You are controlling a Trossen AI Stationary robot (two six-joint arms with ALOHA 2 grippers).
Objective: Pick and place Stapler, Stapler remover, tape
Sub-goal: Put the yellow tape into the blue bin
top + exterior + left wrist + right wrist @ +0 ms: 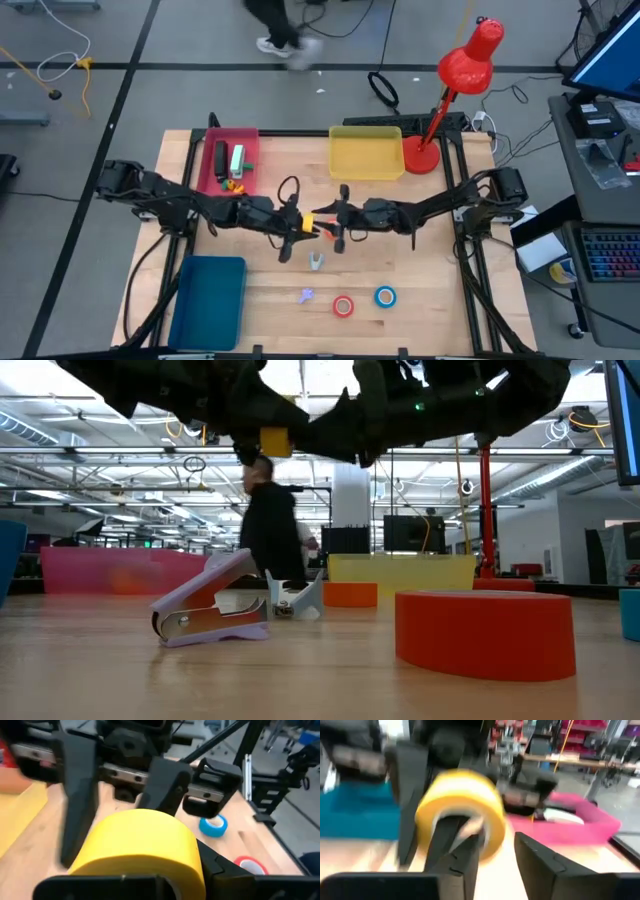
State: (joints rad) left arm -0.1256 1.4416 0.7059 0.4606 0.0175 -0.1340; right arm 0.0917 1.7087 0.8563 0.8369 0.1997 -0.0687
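Both arms meeting at frame centre above table [420, 290]. Left end effector [298, 224] clamping yellow tape [306, 221], holding it raised. Right end effector [335, 222] facing it, one finger sitting inside roll core, fingers apart. Red tape [344, 306] and blue tape [386, 296] lying lower centre; purple staple remover [307, 295] just left of them.

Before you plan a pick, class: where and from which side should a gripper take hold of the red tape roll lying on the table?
The red tape roll lies flat with its open core facing up, apart from the blue roll beside it. Probably best to come straight down from above, one finger in the core and one outside, pinching the wall. The side away from the blue roll looks freest.
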